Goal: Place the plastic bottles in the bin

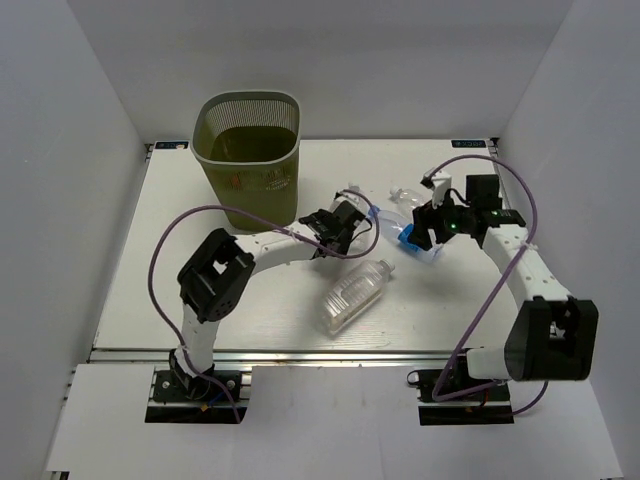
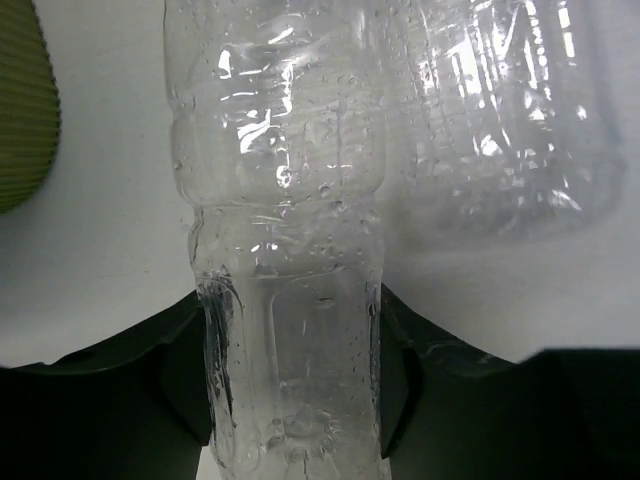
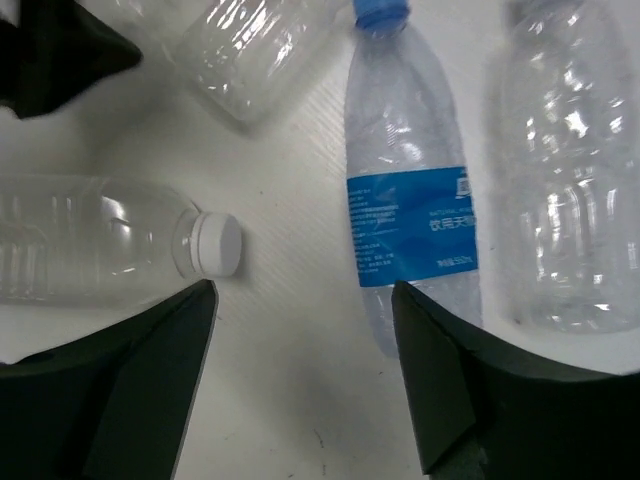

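My left gripper [image 2: 290,300] is shut on a clear plastic bottle [image 2: 285,200], with a black finger pressed to each side of its body. A second clear bottle [image 2: 500,110] lies just beyond it. The olive-green mesh bin [image 1: 248,150] stands at the back left, close to the left gripper [image 1: 345,224]. My right gripper [image 3: 302,295] hangs open over bare table. A blue-labelled, blue-capped bottle [image 3: 410,200] lies by its right finger and a white-capped bottle [image 3: 100,240] by its left finger. Two more clear bottles [image 3: 250,40] [image 3: 570,170] lie past them.
The large ribbed white-capped bottle [image 1: 355,295] lies on its side between the two arms, near the table's front. The bin's edge [image 2: 20,110] shows at the far left of the left wrist view. White walls close in the table [image 1: 200,300] on three sides.
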Motion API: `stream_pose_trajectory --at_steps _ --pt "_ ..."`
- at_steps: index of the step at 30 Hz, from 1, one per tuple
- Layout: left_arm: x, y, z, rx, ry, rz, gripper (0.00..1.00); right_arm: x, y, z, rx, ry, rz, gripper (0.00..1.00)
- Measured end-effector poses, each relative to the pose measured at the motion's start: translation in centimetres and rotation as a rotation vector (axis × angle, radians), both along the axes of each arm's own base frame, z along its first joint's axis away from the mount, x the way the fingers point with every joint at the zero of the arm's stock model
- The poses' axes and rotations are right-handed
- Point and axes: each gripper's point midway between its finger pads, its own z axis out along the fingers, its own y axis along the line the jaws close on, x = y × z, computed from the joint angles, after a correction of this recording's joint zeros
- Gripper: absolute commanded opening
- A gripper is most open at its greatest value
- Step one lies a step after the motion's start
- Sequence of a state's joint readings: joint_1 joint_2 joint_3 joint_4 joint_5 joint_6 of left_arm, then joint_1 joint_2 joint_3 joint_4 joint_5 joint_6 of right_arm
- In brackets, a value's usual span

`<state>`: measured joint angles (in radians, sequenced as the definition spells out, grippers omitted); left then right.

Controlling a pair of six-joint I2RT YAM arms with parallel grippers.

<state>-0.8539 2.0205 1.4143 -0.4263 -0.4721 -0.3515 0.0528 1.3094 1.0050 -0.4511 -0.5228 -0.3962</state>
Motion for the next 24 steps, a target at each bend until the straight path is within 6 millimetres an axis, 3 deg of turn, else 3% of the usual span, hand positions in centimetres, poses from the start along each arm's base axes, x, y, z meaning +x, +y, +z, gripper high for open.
stream_pose_trajectory --at_steps 1,3,5,7,9,12,13,15,17,19,24 --pt "-0.1 -0.4 0.9 -0.018 -0.006 -0.017 0.35 -0.1 0.0 -1.0 -0.015 0.024 0.022 0.9" --pt "-0.3 -1.1 4.2 -0.075 -0.043 -0.049 0.36 0.0 -0.1 -3.1 -0.043 0.072 0.056 0.9" --pt "-0.1 -1.8 9.4 -0.149 -0.113 -0.075 0.37 0.3 -0.4 -4.7 -0.073 0.096 0.069 0.9" --pt "0.5 -2.6 16.2 -0.243 -0.219 -0.093 0.37 0.7 -0.9 -5.7 -0.107 0.101 0.069 0.9" --pt "1.1 -2.9 24.2 -0.351 -0.352 -0.097 0.38 1.4 -1.3 -6.4 -0.135 0.093 0.06 0.9" --pt "1.3 -1.2 35.2 -0.487 -0.557 -0.056 0.41 3.0 -2.0 -6.9 -0.173 0.084 0.036 0.9" --pt "1.2 0.0 38.2 -0.513 -0.62 -0.028 0.41 3.7 -2.1 -7.1 -0.183 0.078 0.029 0.9" --pt "0.9 2.4 42.0 -0.536 -0.716 0.028 0.42 4.8 -2.3 -7.6 -0.197 0.069 0.022 0.9" --pt "0.9 5.0 44.1 -0.521 -0.784 0.1 0.44 5.3 -2.3 -8.2 -0.209 0.072 0.023 0.9" --pt "1.6 7.2 44.7 -0.478 -0.826 0.186 0.46 5.4 -2.3 -9.1 -0.219 0.086 0.026 0.9" --pt "5.6 11.2 41.4 -0.301 -0.841 0.378 0.52 5.5 -2.1 -10.5 -0.237 0.112 0.03 0.9"
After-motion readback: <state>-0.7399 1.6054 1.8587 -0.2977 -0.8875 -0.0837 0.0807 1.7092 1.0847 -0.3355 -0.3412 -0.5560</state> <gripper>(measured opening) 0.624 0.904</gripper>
